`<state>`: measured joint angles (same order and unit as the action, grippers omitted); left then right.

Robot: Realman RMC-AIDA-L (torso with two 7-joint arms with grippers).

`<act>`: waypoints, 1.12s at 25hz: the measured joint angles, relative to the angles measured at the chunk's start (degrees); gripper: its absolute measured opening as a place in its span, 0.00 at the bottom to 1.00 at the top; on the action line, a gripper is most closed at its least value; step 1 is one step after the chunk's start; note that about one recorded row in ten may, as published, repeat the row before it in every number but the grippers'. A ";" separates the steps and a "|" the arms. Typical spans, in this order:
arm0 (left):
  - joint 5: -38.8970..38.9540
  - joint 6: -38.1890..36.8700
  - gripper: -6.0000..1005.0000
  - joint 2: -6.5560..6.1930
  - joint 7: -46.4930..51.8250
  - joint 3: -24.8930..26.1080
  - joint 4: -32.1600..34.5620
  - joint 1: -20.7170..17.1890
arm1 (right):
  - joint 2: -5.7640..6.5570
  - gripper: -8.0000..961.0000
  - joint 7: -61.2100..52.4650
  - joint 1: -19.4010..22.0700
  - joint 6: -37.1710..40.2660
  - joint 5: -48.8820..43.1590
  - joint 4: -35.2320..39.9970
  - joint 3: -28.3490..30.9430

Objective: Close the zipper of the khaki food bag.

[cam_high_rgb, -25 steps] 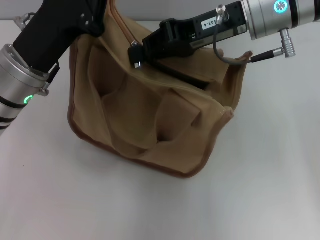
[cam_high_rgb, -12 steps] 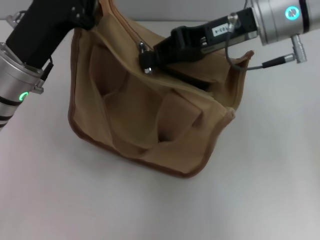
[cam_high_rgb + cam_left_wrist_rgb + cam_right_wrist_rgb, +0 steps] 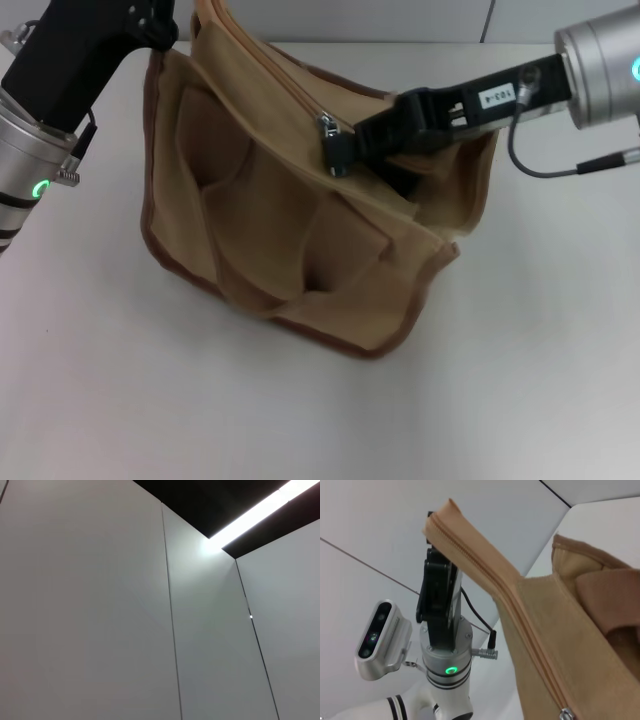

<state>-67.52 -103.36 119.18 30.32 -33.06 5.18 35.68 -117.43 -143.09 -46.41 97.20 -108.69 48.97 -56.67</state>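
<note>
The khaki food bag (image 3: 290, 240) stands on the white table, held up at its top. My left gripper (image 3: 165, 25) is at the bag's top left end and is shut on the end of the zipper tape; the right wrist view shows it (image 3: 434, 540) holding that end high. The zipper (image 3: 275, 75) runs from there down to the silver slider (image 3: 330, 130). My right gripper (image 3: 345, 150) is shut on the slider's pull tab, about midway along the bag's top. In the right wrist view the zipper (image 3: 520, 610) looks closed down to the slider (image 3: 565, 713). The left wrist view shows only wall, dark ceiling and a bright light.
The white table (image 3: 520, 380) surrounds the bag on all sides. The bag's front pockets (image 3: 230, 200) gape open toward me. A grey cable (image 3: 560, 165) hangs from my right wrist above the table.
My right gripper has moved to the right along the bag's top, taking the slider with it. The closed stretch of zipper behind it has grown longer. The left gripper has shifted slightly left.
</note>
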 joint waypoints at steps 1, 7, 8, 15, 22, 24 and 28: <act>0.04 0.23 0.06 0.00 0.00 0.11 0.00 0.00 | 0.03 0.01 0.17 0.37 0.43 0.01 0.13 0.39; 0.68 1.42 0.06 0.00 -0.09 1.09 -0.56 -0.29 | 0.52 0.01 2.13 2.85 4.18 0.03 0.70 3.03; 0.75 1.52 0.06 0.00 -0.09 1.22 -0.57 -0.40 | 0.72 0.01 2.59 3.29 4.69 0.04 0.72 3.45; 0.83 3.01 0.06 0.00 -0.21 2.40 -0.61 -0.61 | 2.14 0.01 5.72 5.87 8.38 -0.09 0.35 5.99; 0.83 5.00 0.06 0.00 -0.24 2.88 -0.65 -0.02 | 3.33 0.01 8.34 7.50 10.05 -0.33 -0.21 6.62; 0.83 5.15 0.06 0.00 -0.25 2.89 -0.69 0.09 | 3.69 0.01 9.55 7.48 10.53 -0.28 -0.97 6.70; 0.83 5.25 0.07 0.00 -0.27 2.90 -0.71 0.25 | 4.24 0.01 12.30 7.12 11.28 -0.07 -2.73 7.42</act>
<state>-66.69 -98.12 119.18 30.05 -30.15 4.47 35.93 -113.18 -130.79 -39.30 108.49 -108.76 46.23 -49.25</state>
